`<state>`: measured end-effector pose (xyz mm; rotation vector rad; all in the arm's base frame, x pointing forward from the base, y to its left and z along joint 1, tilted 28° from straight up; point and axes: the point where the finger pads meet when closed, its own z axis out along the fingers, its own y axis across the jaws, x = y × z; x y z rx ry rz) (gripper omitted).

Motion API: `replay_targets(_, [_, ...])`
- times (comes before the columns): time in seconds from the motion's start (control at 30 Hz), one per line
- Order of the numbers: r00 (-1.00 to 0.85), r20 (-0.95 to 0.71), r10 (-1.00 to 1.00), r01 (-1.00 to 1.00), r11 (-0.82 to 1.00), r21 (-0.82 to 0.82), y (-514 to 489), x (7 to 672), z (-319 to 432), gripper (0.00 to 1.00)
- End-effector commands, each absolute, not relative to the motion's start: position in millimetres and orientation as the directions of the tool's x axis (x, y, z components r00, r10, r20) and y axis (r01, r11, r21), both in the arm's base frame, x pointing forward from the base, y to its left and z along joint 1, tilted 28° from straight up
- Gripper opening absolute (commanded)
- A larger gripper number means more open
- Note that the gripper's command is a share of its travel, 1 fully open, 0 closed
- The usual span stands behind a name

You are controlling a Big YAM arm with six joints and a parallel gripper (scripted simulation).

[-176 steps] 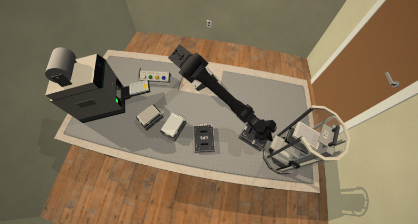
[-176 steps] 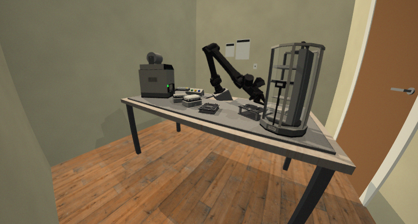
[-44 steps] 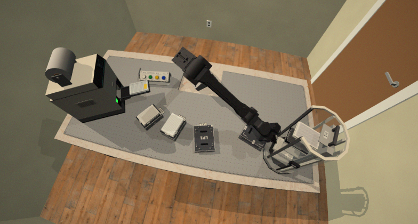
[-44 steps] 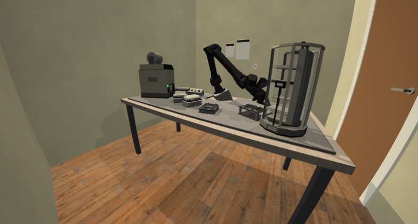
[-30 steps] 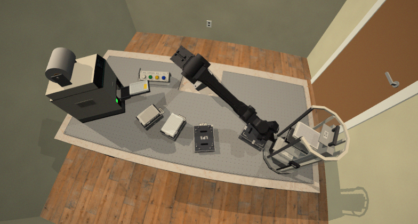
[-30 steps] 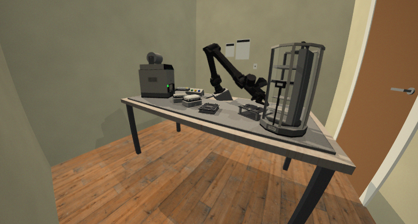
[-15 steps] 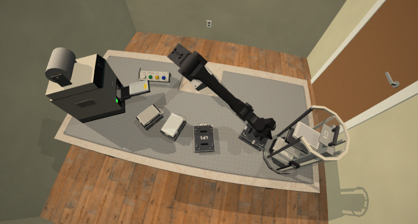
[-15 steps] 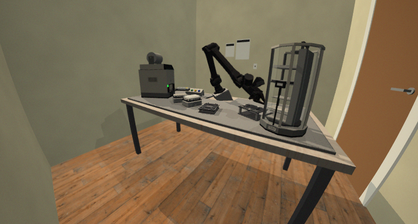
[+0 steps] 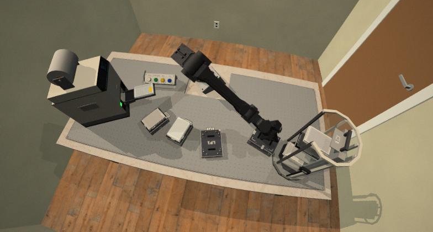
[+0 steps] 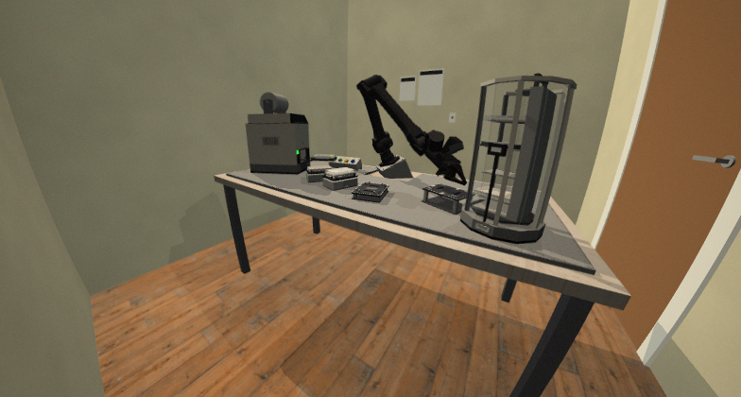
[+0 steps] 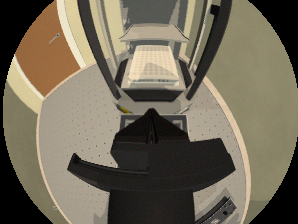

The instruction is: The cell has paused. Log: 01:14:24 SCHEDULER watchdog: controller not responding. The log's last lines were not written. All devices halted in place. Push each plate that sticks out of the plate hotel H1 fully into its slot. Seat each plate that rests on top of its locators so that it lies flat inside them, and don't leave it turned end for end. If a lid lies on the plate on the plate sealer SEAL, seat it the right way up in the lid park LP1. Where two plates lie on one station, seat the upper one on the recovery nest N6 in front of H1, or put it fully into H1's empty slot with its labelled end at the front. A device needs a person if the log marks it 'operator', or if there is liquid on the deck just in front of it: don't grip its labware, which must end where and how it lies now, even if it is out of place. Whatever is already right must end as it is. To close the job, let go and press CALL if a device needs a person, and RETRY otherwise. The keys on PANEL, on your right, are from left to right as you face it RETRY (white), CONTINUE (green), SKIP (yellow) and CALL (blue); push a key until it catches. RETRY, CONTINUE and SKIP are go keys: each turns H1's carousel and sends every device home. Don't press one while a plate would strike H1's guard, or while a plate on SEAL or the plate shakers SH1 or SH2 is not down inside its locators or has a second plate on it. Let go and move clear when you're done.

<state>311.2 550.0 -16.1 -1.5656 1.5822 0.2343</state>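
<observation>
The plate hotel H1 (image 9: 316,145) stands at the table's right end, a glass-sided tower with a guard. A white plate (image 11: 154,66) lies in a low slot, seen straight ahead in the wrist view. My gripper (image 11: 151,112) is shut and empty, its tips pointing at that plate's near end; I cannot tell if they touch. The gripper (image 9: 277,139) hangs low over the recovery nest N6 (image 9: 263,141), which holds no plate. It also shows in the side view (image 10: 458,179), at the hotel's opening. Another plate (image 9: 316,138) sits higher in H1.
The sealer SEAL (image 9: 88,90) carries a plate with a yellow label (image 9: 144,90) on its tray. Plates sit on two shakers (image 9: 154,119) (image 9: 179,129). The lid park LP1 (image 9: 211,143) holds nothing. PANEL (image 9: 159,78) with its keys lies behind them.
</observation>
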Motion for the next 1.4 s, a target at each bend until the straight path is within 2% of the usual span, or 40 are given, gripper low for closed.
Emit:
replay_targets(0.0, [0.179,-0.694,-0.697,-0.869,0.219,-0.443,541.7,324.1,1.2,0.0])
replay_targets(0.2, [0.168,-0.682,-0.712,-0.875,0.211,-0.436,532.4,320.3,-12.9,0.0])
replay_targets(1.37, [0.178,-0.692,-0.7,-0.87,0.217,-0.443,486.6,305.4,8.6,0.0])
